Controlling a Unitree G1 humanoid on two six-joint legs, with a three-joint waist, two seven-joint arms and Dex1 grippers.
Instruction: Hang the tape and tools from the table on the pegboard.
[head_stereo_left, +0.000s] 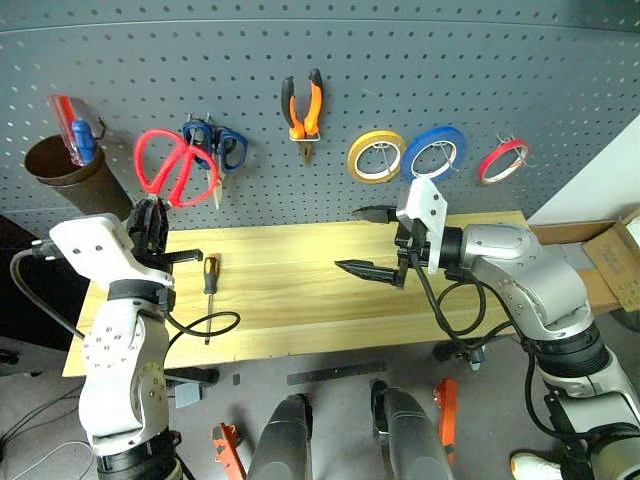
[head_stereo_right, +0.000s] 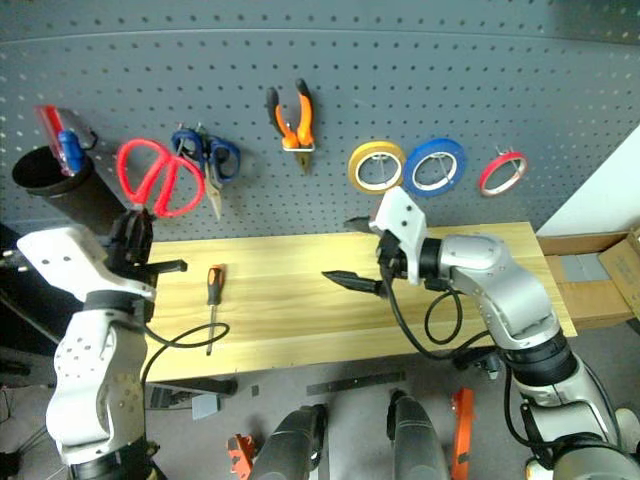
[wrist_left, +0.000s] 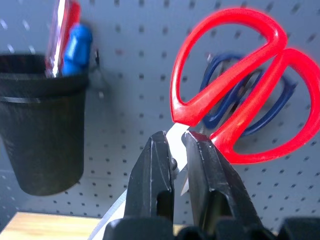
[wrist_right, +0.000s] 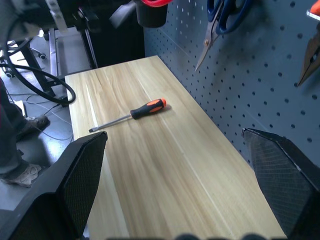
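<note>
My left gripper (wrist_left: 177, 142) is shut on the steel blade of the red-handled scissors (head_stereo_left: 165, 165), whose handles are raised against the pegboard (head_stereo_left: 500, 60) beside the blue-handled scissors (head_stereo_left: 218, 148). I cannot tell whether a hook carries them. The screwdriver (head_stereo_left: 210, 285) lies on the table (head_stereo_left: 300, 310) near its left end, also seen as the screwdriver (wrist_right: 135, 114) from the right wrist. The pliers (head_stereo_left: 303, 108) and the red tape (head_stereo_left: 502, 160) hang on the board. Over the table's middle my right gripper (head_stereo_left: 372, 243) stands open and empty, pointing left.
A yellow tape ring (head_stereo_left: 376, 156) and a blue tape ring (head_stereo_left: 434, 152) hang between the pliers and the red tape. A dark cup (head_stereo_left: 65, 170) holding red and blue items hangs at the board's far left. A cardboard box (head_stereo_left: 610, 260) sits past the table's right end.
</note>
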